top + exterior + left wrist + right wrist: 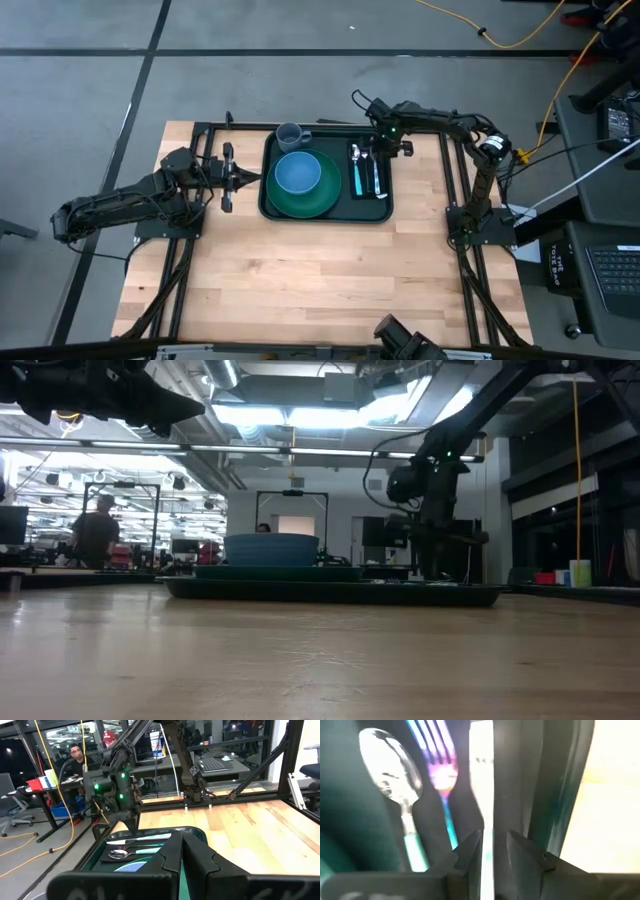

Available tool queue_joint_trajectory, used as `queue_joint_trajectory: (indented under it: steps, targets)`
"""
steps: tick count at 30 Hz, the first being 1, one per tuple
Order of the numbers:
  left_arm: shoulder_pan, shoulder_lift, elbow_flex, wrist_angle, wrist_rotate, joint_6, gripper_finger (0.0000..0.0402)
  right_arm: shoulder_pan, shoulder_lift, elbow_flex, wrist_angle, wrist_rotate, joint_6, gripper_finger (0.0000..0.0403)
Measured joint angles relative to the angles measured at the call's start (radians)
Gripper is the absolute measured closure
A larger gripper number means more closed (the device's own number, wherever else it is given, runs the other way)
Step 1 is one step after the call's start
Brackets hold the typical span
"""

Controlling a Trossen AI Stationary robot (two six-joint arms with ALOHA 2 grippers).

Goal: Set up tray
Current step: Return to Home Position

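- The tray (375, 210) lies flat toward the far side of the wooden surface (300, 280), about midway between the two arms.
- On its left half sits a round green plate (315, 203) with a blue bowl (297, 172) standing on it. A grey-blue cup (290, 135) stands upright in the tray's far left corner.
- On its right half lies a black napkin (512, 775) carrying three pieces side by side: a green-handled spoon (390, 755), a fork (437, 750) and a pale knife (481, 780), the knife nearest the tray's right rim.
- The right tool (494, 840) hangs over the far end of the napkin, its fingers a little apart with the knife showing in the gap between them; it grips nothing.
- The left tool (248, 180) is held high and level, pointing out above the tray's left side, with its fingers pressed together and empty.
- Black frame rails run along both sides of the surface.
- A yellow cable (520, 35) trails over the grey floor, and a laptop (615, 270) sits on a desk to the right.
- A person (97, 530) stands far back in the room; another person (75, 755) sits beyond the right arm.
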Motion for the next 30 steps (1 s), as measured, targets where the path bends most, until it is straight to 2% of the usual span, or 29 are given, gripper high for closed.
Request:
queue_joint_trajectory:
  steps: [4, 8, 13, 17, 22, 27, 30]
  targets:
    - [0.0, 0.0, 0.0, 0.0, 0.0, 0.0, 0.0394, 0.0, -0.059, 0.0, -0.008, 0.023, -0.007, 0.0304]
    - [0.0, 0.0, 0.0, 0.0, 0.0, 0.0, 0.0393, 0.015, -0.129, 0.0, -0.022, 0.083, -0.086, 0.0304]
    - [0.0, -0.011, 0.0, -0.006, -0.002, 0.0, 0.0397, 0.13, -0.233, 0.0, -0.035, 0.306, -0.193, 0.0309]
    - [0.0, -0.034, 0.0, -0.025, -0.006, 0.012, 0.04, 0.25, -0.313, -0.008, -0.001, 0.446, -0.247, 0.0338]
    - [0.0, -0.092, 0.0, -0.071, -0.007, 0.016, 0.0398, 0.395, -0.421, -0.124, 0.189, 0.56, -0.287, 0.0394]
    - [0.0, -0.177, 0.0, -0.165, -0.009, 0.0, 0.04, 0.529, -0.51, -0.341, 0.521, 0.612, -0.305, 0.0389]
    - [0.0, -0.231, -0.022, -0.143, -0.011, -0.011, 0.0399, 0.588, -0.532, -0.462, 0.702, 0.635, -0.343, 0.0397]
